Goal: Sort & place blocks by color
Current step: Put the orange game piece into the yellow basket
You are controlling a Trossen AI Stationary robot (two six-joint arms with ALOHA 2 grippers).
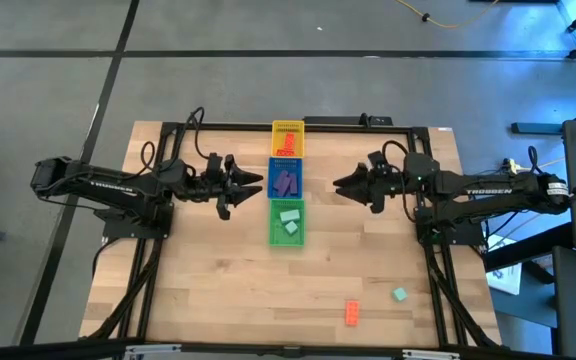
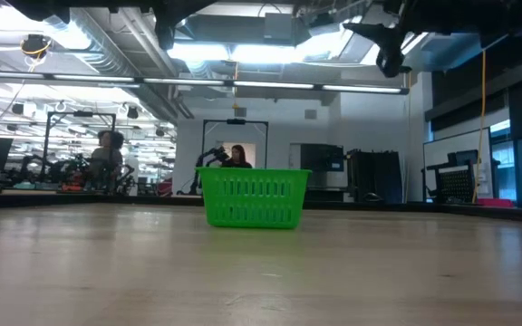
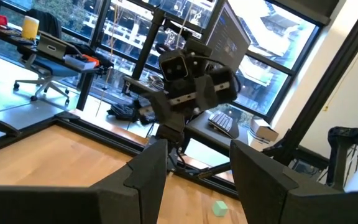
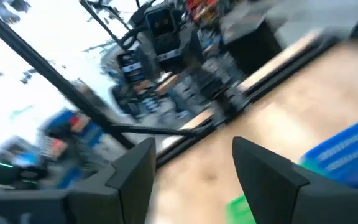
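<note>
Three trays lie in a row at the table's middle. The yellow tray (image 1: 288,128) holds orange-red blocks (image 1: 287,148), the blue tray (image 1: 275,181) holds purple blocks (image 1: 287,181), and the green tray (image 1: 274,226) holds mint blocks (image 1: 290,220). An orange-red block (image 1: 352,312) and a mint block (image 1: 399,294) lie loose on the table near its front right; the mint block (image 3: 219,208) also shows in the left wrist view. My left gripper (image 1: 253,185) (image 3: 197,162) hovers open, left of the blue tray. My right gripper (image 1: 340,186) (image 4: 191,155) hovers open on the trays' right. Both are above the table with nothing between the fingers.
In the low view the green tray (image 2: 254,197) stands as a slatted basket at mid table, with bare wood in front of it. A dark frame (image 1: 218,126) runs along the table's edges. People show in the room beyond the table.
</note>
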